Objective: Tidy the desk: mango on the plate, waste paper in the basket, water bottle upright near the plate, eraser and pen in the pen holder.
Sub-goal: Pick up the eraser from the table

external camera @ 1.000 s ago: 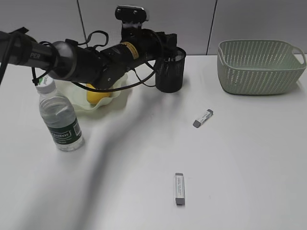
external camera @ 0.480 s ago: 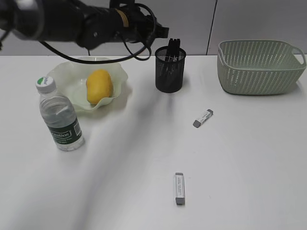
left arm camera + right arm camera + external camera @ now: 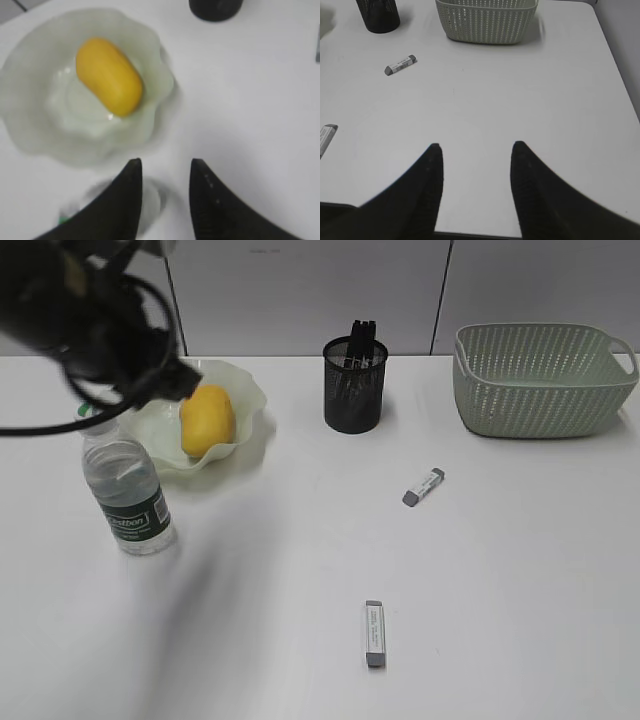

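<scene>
Altogether: two erasers (image 3: 423, 486) (image 3: 374, 633), one mango (image 3: 207, 418), one bottle (image 3: 123, 483).

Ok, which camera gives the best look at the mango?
The left wrist view: the mango fills the frame's upper left, seen whole from above in the plate. The exterior view shows it smaller, partly behind the left arm. The right wrist view misses it.

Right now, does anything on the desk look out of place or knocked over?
Two grey-and-white erasers lie loose on the desk: one between the pen holder and the basket, another near the front edge. Nothing looks spilled: the water bottle stands upright and the mango sits in the plate.
</scene>
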Tool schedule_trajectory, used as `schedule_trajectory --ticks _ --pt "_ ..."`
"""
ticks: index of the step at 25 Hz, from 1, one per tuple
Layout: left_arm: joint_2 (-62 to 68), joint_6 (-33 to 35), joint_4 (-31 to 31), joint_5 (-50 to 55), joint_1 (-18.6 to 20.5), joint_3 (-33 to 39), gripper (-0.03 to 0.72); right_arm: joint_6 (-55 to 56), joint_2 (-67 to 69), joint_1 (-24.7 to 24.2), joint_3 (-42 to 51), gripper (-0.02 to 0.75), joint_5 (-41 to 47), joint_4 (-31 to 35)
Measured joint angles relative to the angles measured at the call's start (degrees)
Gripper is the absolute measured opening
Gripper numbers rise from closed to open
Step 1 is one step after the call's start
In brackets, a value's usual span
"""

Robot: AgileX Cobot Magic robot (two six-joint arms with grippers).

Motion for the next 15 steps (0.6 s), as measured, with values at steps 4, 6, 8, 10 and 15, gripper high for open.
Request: schedule_trajectory --ticks 4,6,8,10,15 --pt "-15.92 0.16 -3.42 6.37 -0.05 13.55 0.285 0.00 0.00 0.00 0.00 0.362 0.00 0.00" --pt "-25.17 0.16 -4.91 9.66 -0.05 17.84 0.329 0.00 0.00 0.00 0.00 0.362 0.00 0.00" --pt "-33.67 0.16 -5.60 13.26 -0.05 21.21 0.372 0.04 0.00 0.00 0.00 0.362 0.00 0.00" --pt "-44.22 0.16 -6.14 16.55 -0.05 23.61 0.399 0.04 0.00 0.00 0.00 0.362 0.00 0.00" --pt "-62.70 0.16 -6.34 21.41 -0.05 28.72 0.415 -0.01 0.00 0.00 0.00 0.362 0.00 0.02"
